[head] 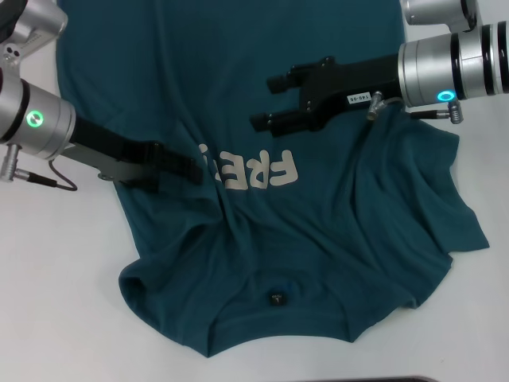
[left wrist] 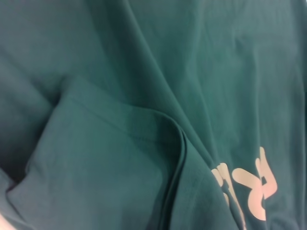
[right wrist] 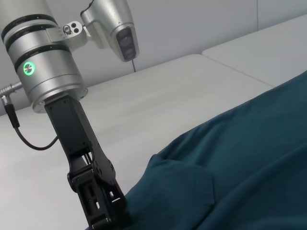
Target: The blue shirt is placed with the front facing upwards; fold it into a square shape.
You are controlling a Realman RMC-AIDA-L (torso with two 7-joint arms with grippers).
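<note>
Two grippers work over one large dark teal-blue cotton t-shirt (head: 318,231) that we see spread across the white table (head: 71,318), its pale cream block lettering (head: 250,169) facing up and its small black neck label (head: 276,299) near the table's front edge. On the left, our left gripper (head: 187,169) reaches in from the shirt's side edge and lies low on the cloth beside the lettering, where the fabric bunches into a fold; we cannot tell whether its fingers are apart or together. The left wrist view shows that raised fold (left wrist: 177,143) running next to the letters. On the right, our right gripper (head: 266,102) hovers above the shirt's middle, its two black fingers (head: 278,119) spread apart, gripping nothing.
</note>
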